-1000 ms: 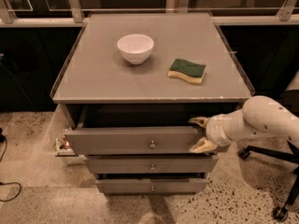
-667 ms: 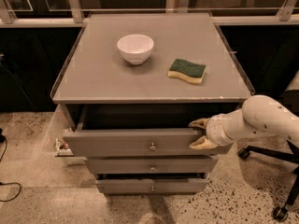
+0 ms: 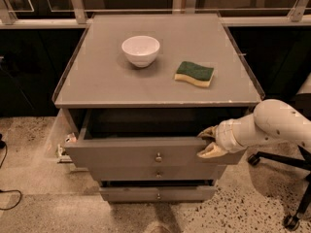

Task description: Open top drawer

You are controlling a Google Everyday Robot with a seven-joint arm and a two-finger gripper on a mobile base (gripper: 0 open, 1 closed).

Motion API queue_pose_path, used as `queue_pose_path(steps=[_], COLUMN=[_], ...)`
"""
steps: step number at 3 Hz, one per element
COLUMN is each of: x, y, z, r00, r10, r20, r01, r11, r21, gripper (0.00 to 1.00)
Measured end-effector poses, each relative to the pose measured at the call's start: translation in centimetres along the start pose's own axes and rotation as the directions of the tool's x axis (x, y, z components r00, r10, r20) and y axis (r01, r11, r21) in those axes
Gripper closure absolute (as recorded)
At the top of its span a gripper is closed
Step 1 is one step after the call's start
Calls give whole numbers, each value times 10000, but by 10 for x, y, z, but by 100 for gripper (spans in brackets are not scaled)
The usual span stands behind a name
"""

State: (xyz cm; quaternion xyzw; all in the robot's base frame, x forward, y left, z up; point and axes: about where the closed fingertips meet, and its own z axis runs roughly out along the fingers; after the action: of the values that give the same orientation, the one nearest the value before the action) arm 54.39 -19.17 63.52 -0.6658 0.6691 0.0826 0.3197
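Speckled floor, grey cabinet with a bowl (image 3: 140,50) and sponge (image 3: 194,74) on the worktop (image 3: 97,81). Top drawer (image 3: 126,152) is already partly out; the tool (image 3: 206,141) sits at its right end, fingers spread over the front's top edge. Probably just more pulling straight out.

The top drawer (image 3: 146,155) is the widest of the three grey drawers in the cabinet. Its front is flat and matte grey, with one small round metal knob in the middle. It stands pulled out, so a dark opening shows behind the front, under the cabinet top. The gripper (image 3: 208,142) is at the right end of the front, its two fingers spread above and below the upper edge
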Motion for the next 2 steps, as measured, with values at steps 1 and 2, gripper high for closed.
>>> queue_pose_path(steps=[1,2], x=[-1,-1], y=[0,0], z=[-1,-1], r00=[10000,10000], r10=[0,0], r20=[0,1], r01=[0,0], r11=[10000,10000], r21=[-1,-1], gripper=[100,81])
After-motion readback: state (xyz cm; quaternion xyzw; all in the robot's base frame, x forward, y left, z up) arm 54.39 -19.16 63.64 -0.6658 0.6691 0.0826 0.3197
